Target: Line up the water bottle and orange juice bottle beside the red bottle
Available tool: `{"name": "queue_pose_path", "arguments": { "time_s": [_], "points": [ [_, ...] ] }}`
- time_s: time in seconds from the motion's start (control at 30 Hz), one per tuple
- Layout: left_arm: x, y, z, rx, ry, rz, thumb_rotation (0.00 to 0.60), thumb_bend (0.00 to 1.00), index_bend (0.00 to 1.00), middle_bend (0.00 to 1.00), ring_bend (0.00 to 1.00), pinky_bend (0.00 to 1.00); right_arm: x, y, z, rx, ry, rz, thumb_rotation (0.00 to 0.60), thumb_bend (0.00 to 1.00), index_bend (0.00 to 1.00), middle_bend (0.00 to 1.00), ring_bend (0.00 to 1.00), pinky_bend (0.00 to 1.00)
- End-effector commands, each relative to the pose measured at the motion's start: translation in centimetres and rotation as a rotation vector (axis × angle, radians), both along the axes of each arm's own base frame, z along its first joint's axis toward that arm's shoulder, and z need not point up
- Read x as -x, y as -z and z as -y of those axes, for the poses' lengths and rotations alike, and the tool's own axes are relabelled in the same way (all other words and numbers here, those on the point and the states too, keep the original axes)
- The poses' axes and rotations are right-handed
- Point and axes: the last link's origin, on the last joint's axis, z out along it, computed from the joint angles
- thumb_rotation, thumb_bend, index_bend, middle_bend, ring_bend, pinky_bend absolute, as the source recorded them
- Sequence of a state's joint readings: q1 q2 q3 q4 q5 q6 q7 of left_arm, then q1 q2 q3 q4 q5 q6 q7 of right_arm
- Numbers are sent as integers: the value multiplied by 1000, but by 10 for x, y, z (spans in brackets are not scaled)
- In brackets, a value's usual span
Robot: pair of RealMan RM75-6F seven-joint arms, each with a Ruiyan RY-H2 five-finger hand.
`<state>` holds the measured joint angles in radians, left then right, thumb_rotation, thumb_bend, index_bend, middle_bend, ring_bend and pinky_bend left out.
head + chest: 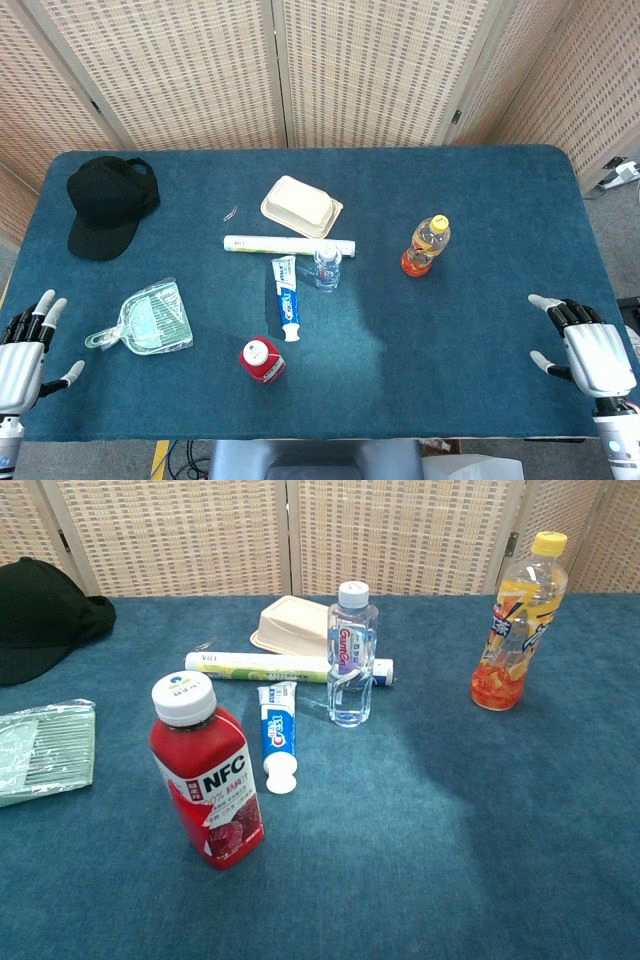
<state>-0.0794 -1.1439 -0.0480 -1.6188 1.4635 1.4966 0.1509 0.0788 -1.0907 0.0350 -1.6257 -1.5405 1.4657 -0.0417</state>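
Table [480,330], blue cloth top, carries everything. Landmark: red bottle [208,775], upright near the table's front edge, white cap, red juice, label reads NFC.

Black cap [108,205]: far back-left of the red bottle, near the table's left end.

Clear bag [152,320] with greenish contents: left of the red bottle, flat on the cloth.

Beige lidded box [300,206]: behind the red bottle, lid down, contents unseen.

White-and-green tube [290,667]: lying crosswise behind the red bottle, just in front of the box.

Orange juice bottle [518,625]: upright, yellow cap, orange liquid filling roughly the lower part, clear above. Well apart from the red bottle, back and to the right.

Water bottle [351,655]: upright, clear, white cap, blue-red label, water filling most of it. Behind and right of the red bottle, touching or just in front of the crosswise tube's right end.

Toothpaste tube [276,738]: flat, blue and white, cap pointing to the front, just right-behind the red bottle, left of the water bottle.

Left hand [28,345]: far left of the red bottle at the table's front corner, fingers spread, holding nothing.

Right hand [585,350]: far right of the red bottle, near the front right corner, fingers apart, holding nothing.
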Motion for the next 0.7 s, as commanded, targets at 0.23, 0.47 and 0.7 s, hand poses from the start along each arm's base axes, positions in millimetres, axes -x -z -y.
{"name": "queue_pose_path", "arguments": {
  "time_s": [0.23,0.47,0.7],
  "points": [
    [-1,0,0,-1,9,3,600,184,81,0,57,87,-6,1,-2,-22,-16,28,600,146,239,304,228,314],
    [-2,-4,1,-4,9,6,600,184,81,0,57,86,-13,9,-2,-76,-46,80,600,146,238,305,228,314],
    [-4,-3,1,5,17,11,600,184,81,0,57,87,-25,27,7,-192,-91,127,600,145,238,305,228,314]
  ]
}}
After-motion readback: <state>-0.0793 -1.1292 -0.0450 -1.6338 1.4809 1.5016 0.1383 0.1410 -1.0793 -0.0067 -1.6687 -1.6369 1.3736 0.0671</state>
